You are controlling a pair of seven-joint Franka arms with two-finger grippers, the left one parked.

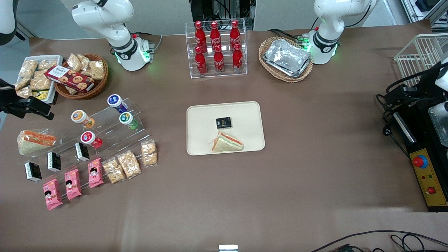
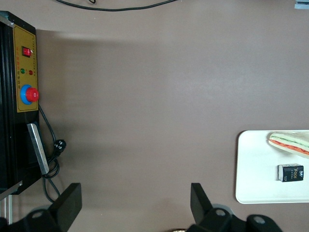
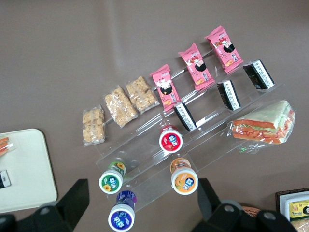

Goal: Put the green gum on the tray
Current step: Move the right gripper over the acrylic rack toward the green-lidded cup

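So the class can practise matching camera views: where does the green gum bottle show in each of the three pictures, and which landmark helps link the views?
Front view: the green gum lies on the clear stepped display stand, nearer the camera than the blue gum.
Right wrist view: the green gum shows beside the blue gum; the gripper, open, hangs above the stand.
Left wrist view: not in it.
Shared landmark: the tray.

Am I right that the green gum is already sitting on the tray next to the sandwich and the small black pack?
Not quite. The front view shows the green gum still on the clear acrylic stand, toward the working arm's end of the table. The tray holds only the sandwich and the small black pack. The end effector hangs open above the stand.
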